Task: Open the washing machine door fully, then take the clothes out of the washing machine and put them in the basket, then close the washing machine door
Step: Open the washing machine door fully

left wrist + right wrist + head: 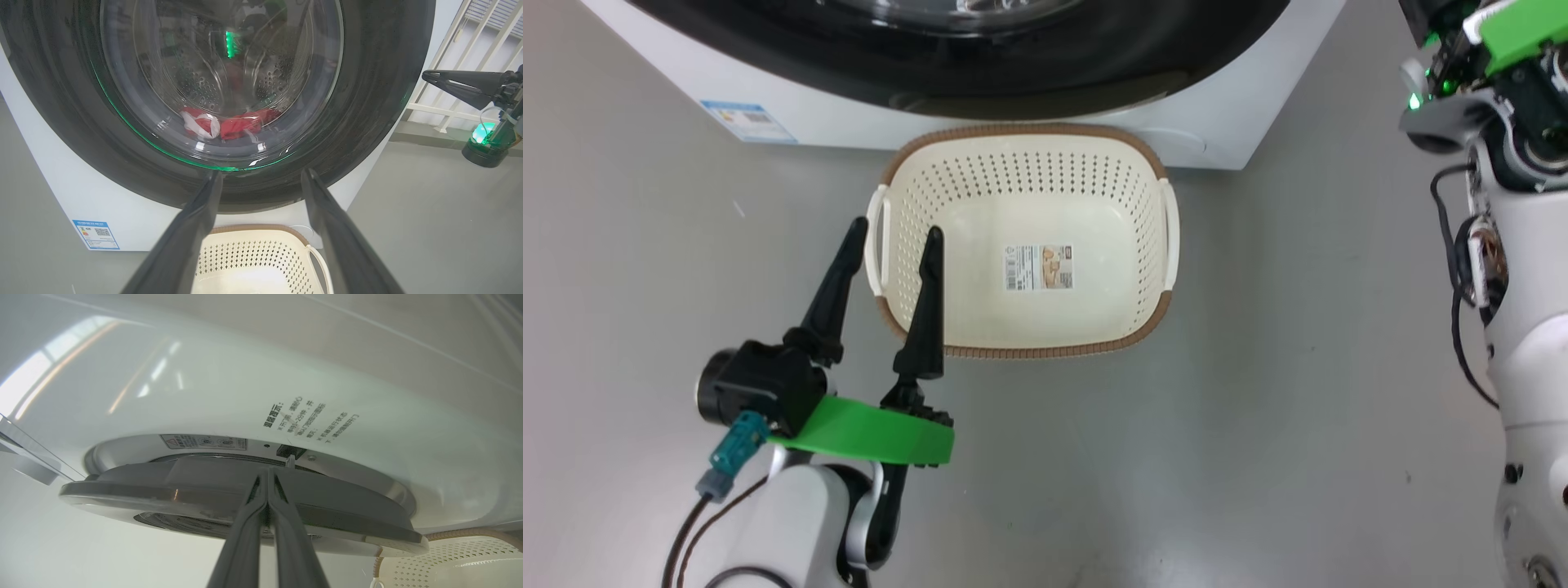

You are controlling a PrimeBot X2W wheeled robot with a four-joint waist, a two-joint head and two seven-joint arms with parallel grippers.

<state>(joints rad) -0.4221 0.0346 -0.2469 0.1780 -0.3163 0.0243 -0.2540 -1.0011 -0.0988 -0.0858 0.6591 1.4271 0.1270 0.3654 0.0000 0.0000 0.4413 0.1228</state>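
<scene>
At tips of right pincer, closed, empty: glossy black round door rim, seemingly for prying open. Beside spread left pincer: cream perforated plastic basket, ready for red fabric clothes.

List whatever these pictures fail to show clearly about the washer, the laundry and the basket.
Clothes: left wrist view, reflections on the washing machine door glass blur them; number of pieces unclear.
Door top: head view, cut off by the upper edge.
Right hand fingertips: right wrist view, they merge with the door rim; contact unclear.
Basket label: head view, print too small to read.
</scene>
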